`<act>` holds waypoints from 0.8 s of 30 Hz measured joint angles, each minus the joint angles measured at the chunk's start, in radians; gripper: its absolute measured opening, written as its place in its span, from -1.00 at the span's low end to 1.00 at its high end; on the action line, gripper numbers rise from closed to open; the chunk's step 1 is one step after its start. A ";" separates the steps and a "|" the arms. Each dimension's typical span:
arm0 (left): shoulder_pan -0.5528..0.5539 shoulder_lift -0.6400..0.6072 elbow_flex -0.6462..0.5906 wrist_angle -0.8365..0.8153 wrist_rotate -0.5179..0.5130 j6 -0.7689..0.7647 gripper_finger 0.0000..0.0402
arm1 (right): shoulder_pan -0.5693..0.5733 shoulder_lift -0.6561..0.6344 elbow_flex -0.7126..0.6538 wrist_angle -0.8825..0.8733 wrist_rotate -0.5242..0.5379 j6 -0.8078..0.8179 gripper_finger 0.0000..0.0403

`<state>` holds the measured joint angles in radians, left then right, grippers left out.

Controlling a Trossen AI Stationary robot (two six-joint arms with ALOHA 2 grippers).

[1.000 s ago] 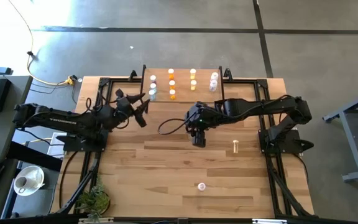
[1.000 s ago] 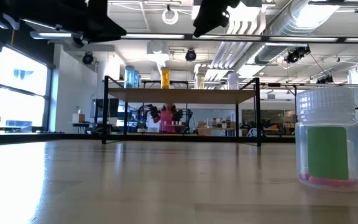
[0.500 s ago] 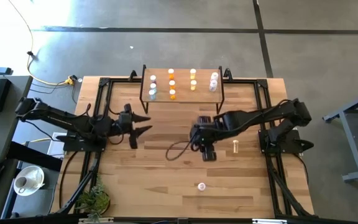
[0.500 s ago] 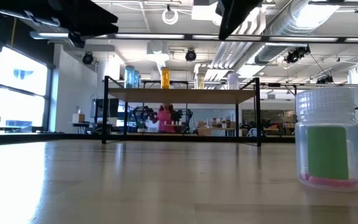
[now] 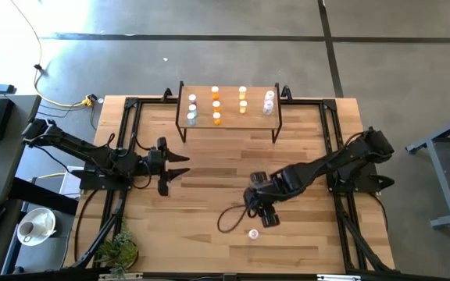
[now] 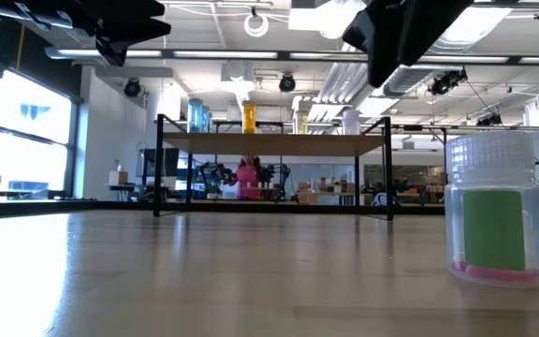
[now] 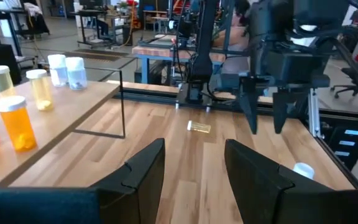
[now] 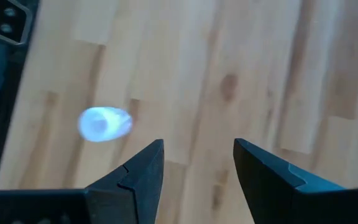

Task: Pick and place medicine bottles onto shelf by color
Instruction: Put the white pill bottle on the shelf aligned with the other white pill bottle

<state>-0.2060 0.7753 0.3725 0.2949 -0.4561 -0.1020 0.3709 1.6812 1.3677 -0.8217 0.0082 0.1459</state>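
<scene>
The shelf (image 5: 229,117) stands at the table's far middle and carries several medicine bottles in rows: pale blue-grey (image 5: 192,109), orange (image 5: 216,107), yellow (image 5: 243,100) and pinkish-white (image 5: 269,101). One pinkish-white bottle (image 5: 253,233) stands upright on its base near the front edge, shown large in the low view (image 6: 494,211). A yellow bottle (image 7: 199,127) lies on its side on the table. My right gripper (image 5: 270,221) hangs open, tilted down, just right of and above the front bottle (image 8: 104,123). My left gripper (image 5: 181,165) is open, level, at the table's left, pointing right.
Black frame rails (image 5: 131,148) run along the table's left, right and far sides. A loose black cable (image 5: 229,218) loops under my right arm. Bare wood lies between the shelf and the front bottle.
My right gripper has swung toward the near edge and sunk, coming down beside the front bottle. My left gripper has drawn back from the shelf toward the table's near side and turned to point right. Neither has opened or shut.
</scene>
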 joint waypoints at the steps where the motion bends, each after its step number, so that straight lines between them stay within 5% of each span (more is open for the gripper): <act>1: -0.001 0.000 0.000 -0.001 0.000 -0.008 -0.22 | 0.015 0.000 -0.007 0.013 0.000 0.008 -0.08; 24: -0.001 0.000 0.000 -0.022 0.003 -0.134 -0.22 | 0.229 0.086 -0.025 0.205 0.138 0.177 -0.08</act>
<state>-0.2070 0.7757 0.3725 0.2728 -0.4534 -0.2359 0.5999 1.7667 1.3426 -0.6163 0.1459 0.3232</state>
